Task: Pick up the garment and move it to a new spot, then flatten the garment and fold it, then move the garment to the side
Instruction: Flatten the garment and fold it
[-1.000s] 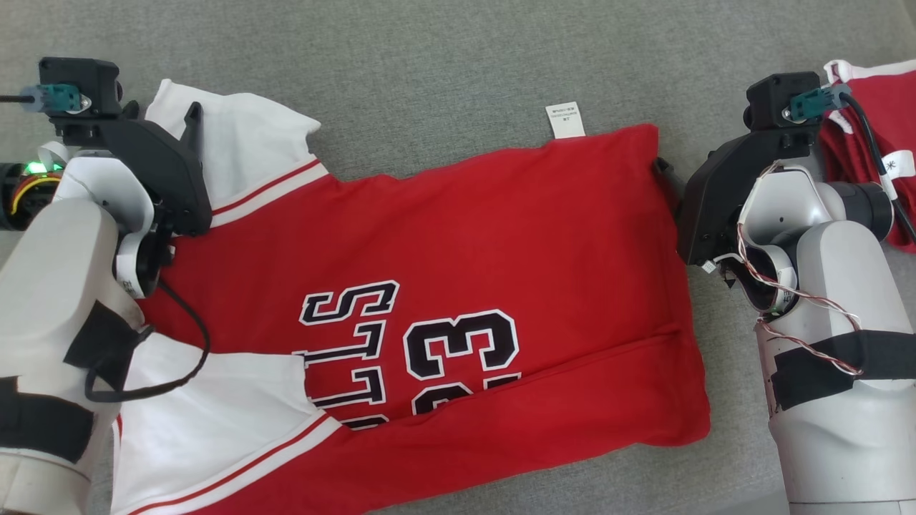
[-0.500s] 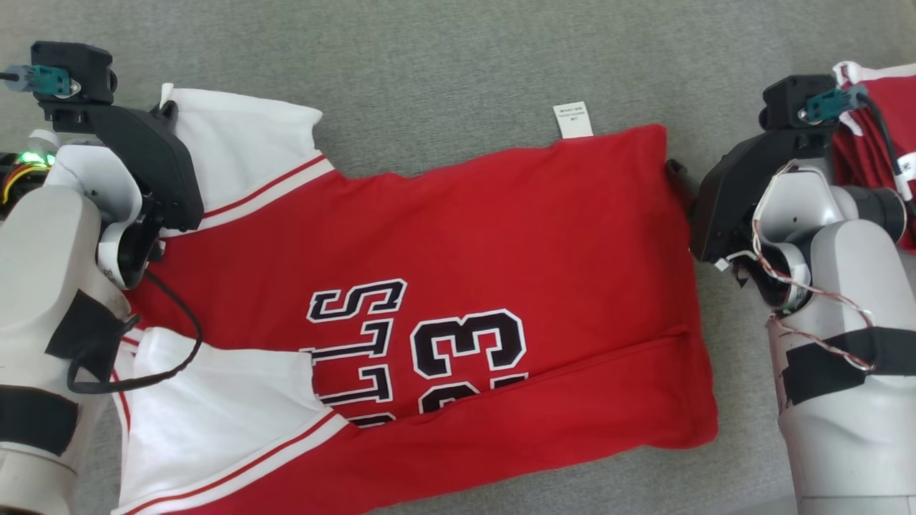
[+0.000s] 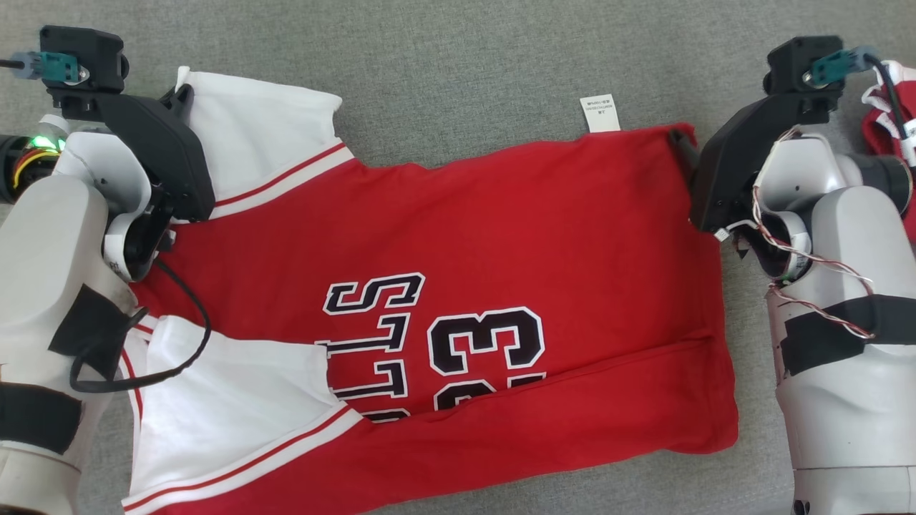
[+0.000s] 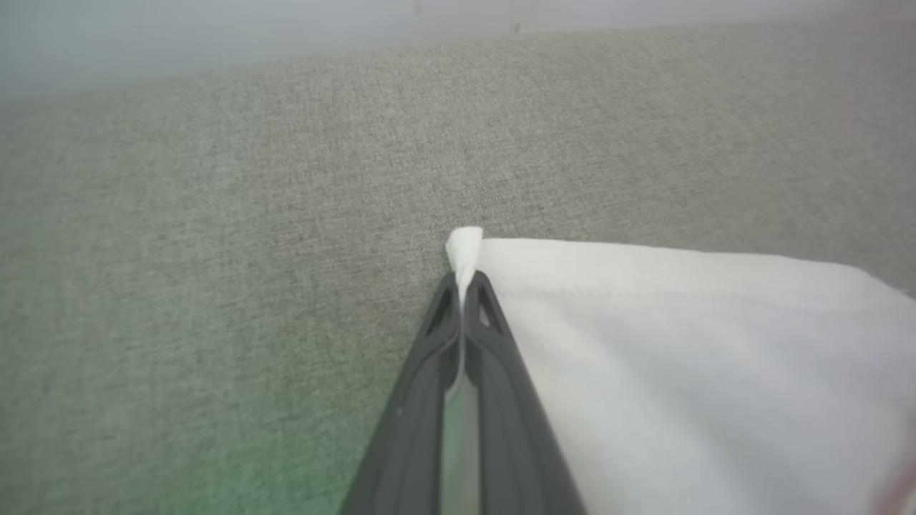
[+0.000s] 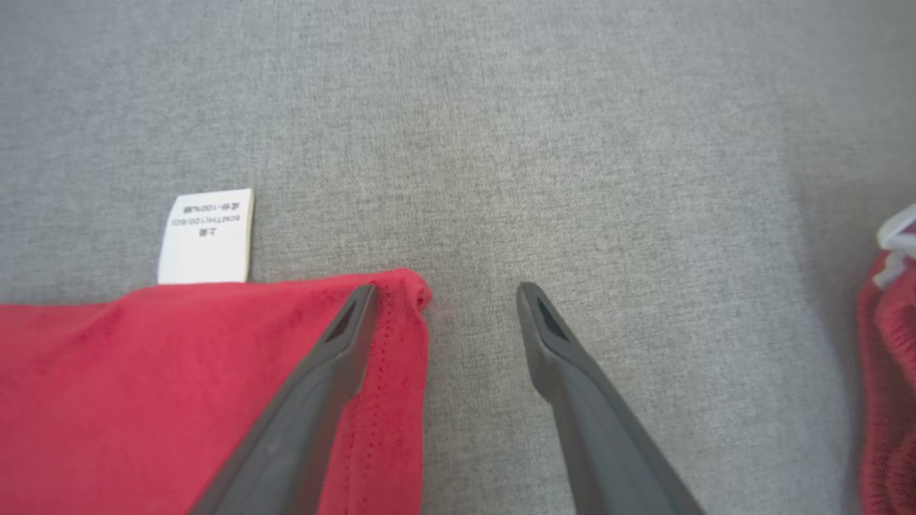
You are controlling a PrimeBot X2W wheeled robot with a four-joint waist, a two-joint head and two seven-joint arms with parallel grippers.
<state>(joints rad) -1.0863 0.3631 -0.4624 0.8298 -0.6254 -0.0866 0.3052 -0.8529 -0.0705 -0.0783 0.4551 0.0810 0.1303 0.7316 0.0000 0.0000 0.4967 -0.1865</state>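
Left end effector (image 4: pixel 464 282) has clamped garment (image 3: pixel 515 236) sleeve (image 4: pixel 680 343); right end effector (image 5: pixel 447 290) gapes astride hem (image 5: pixel 401 372).

There is one red short-sleeved fabric jersey (image 3: pixel 501 236) with black-and-white lettering. It has two white sleeves, the far sleeve (image 3: pixel 265 136) and the near sleeve (image 3: pixel 229 400), and one small white rectangular label (image 3: pixel 600 113). One more crumpled red-and-white garment (image 5: pixel 887 343) is present. There are two tools, the left tool (image 4: pixel 464 286) and the right tool (image 5: pixel 447 288), each with two long dark fingers (image 5: pixel 322 372).
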